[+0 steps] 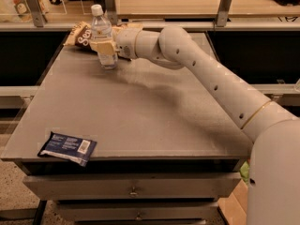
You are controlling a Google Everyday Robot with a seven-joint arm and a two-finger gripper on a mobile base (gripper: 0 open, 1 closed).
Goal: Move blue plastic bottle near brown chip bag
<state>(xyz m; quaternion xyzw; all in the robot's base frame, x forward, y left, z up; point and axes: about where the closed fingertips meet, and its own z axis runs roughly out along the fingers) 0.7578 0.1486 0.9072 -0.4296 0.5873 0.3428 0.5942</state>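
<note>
The blue plastic bottle (102,36) is clear with a white cap and stands upright at the far left of the grey table (140,107). My gripper (104,47) reaches in from the right and is opening around the bottle's middle. The brown chip bag (82,33), dark brown with white lettering, lies right behind and to the left of the bottle, partly hidden by it. The bottle's base rests on or just above the table.
A flat dark blue packet (68,147) lies at the table's front left corner. My white arm (211,78) stretches across the table's right half. A shelf with metal posts (225,3) runs behind the table. Drawers sit under the table's front edge.
</note>
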